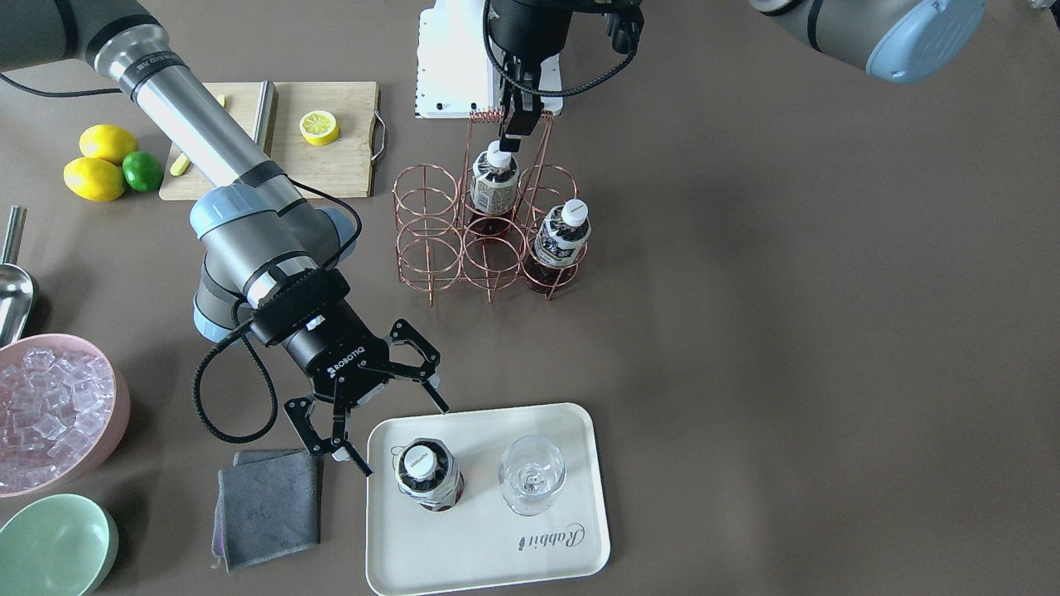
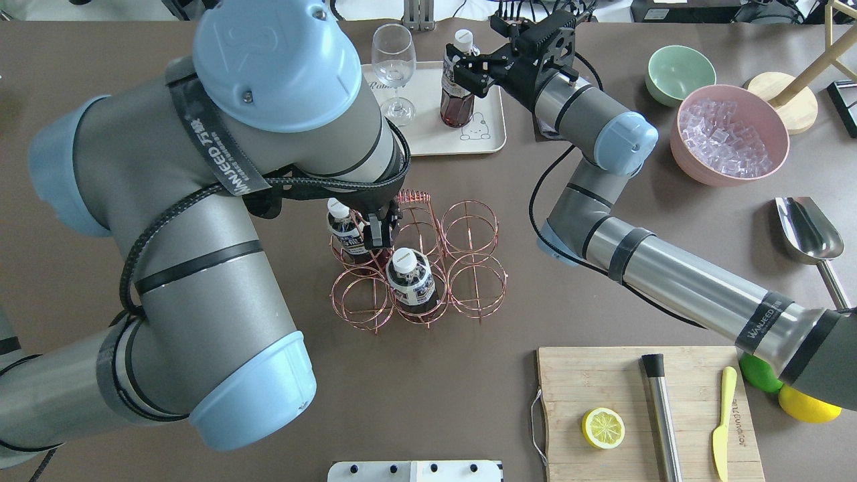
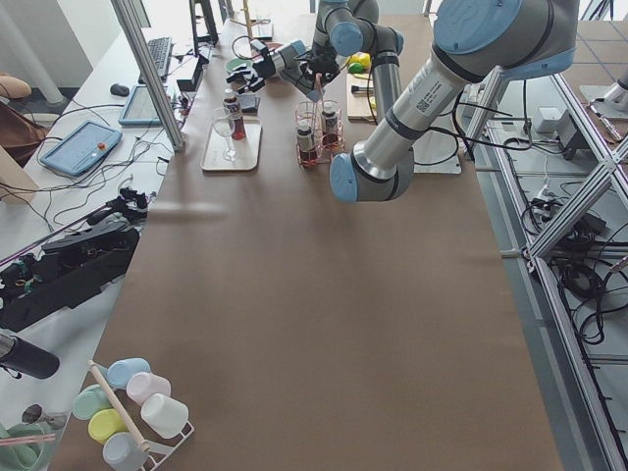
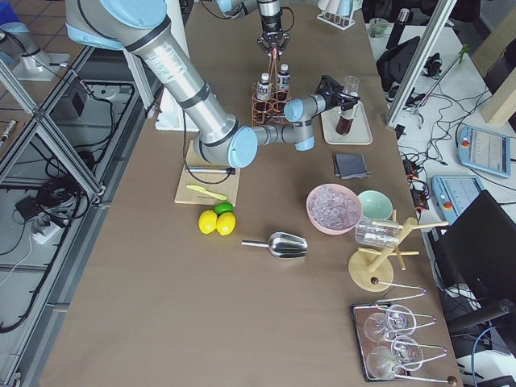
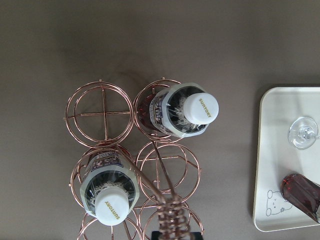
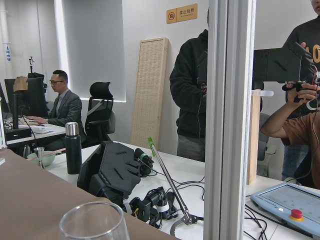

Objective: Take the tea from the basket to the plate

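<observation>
- My right jaws, marked ROBOTIQ, hang spread and released just beside the tea [image 1: 428, 488], which stands upright on the plate [image 1: 464, 546] lettered "Rabbit".
- My left jaws are clenched on the basket [image 1: 431, 248] handle.
- Two other bottles [image 5: 172, 117], caps reading SUNTORY, stand in its cells.

The rose-gold wire basket [image 1: 461, 238] is gleaming as polished metal. The clear plastic tea bottle [image 1: 426, 473] is shining glossy on the smooth, matt cream-white rectangular plate [image 1: 489, 538]. The grey folded cloth [image 1: 269, 505] is lying soft on the matt brown bench [image 1: 787, 290].
</observation>
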`<action>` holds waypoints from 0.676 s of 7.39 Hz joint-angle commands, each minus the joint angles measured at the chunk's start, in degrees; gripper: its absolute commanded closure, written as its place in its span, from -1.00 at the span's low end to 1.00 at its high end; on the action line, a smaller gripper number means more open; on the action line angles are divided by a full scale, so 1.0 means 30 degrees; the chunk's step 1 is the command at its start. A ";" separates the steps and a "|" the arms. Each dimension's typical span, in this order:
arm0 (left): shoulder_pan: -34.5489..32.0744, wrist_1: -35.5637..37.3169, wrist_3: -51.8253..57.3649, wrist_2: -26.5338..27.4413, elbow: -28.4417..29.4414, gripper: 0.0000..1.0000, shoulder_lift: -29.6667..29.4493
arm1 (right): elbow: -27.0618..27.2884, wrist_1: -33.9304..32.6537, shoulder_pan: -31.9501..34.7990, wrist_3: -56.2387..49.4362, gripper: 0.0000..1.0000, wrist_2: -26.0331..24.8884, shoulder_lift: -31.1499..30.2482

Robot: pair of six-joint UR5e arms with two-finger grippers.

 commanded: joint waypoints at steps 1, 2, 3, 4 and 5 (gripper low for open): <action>-0.0062 0.0032 0.0000 -0.0029 -0.0059 1.00 0.0003 | 0.1358 -0.0310 0.1542 0.0014 -0.99 0.4002 -0.0949; -0.0207 0.0119 0.0000 -0.0087 -0.0175 1.00 -0.0055 | 0.2034 -0.1241 0.2126 0.0130 -0.99 0.6167 -0.1390; -0.0992 0.0642 0.0174 -0.0406 -0.0524 1.00 -0.0171 | 0.2244 -0.2178 0.2712 0.0160 -0.99 0.8277 -0.1743; -0.1870 0.0937 0.0378 -0.1164 -0.1050 1.00 -0.0057 | 0.2246 -0.2971 0.3414 0.0160 -0.99 0.9603 -0.1862; -0.3242 0.1520 0.1251 -0.2592 -0.1461 1.00 -0.0055 | 0.2275 -0.4458 0.3711 -0.0014 -0.99 1.0545 -0.1863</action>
